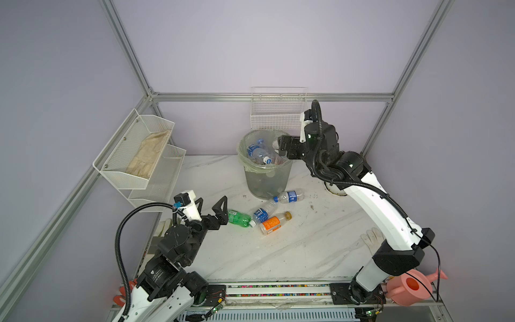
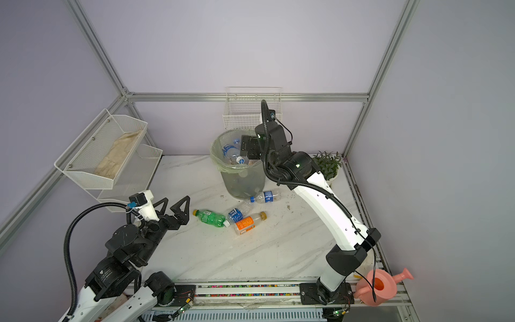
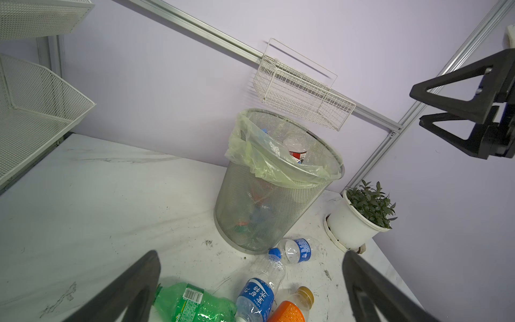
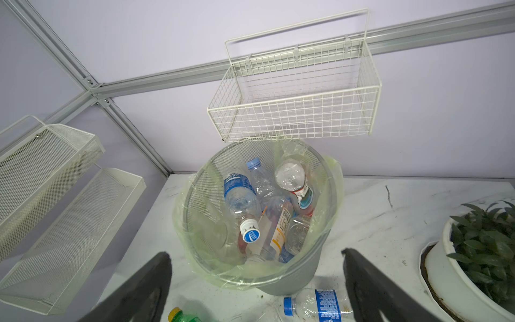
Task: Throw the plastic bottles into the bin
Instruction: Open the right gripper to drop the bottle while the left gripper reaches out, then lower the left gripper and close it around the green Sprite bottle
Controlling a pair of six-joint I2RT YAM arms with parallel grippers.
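Bin (image 1: 264,181) part-filled. Four not yet binned on tabletop (image 1: 278,251): green bottle (image 1: 239,218), two blue-label bottles (image 1: 289,196), orange-label bottle (image 1: 274,223). Right gripper (image 1: 280,146) over bin and left gripper (image 1: 211,200) beside green bottle, both spread apart and empty.

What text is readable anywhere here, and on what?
"力水特": blue label of the clear bottle lying beside the green bottle.
"rite", start of the word hidden: the green bottle's label, next to a barcode.
Unreadable, too small or blurred: print on the blue-label bottle by the bin, on the bottles in the bin, on the orange-label bottle.
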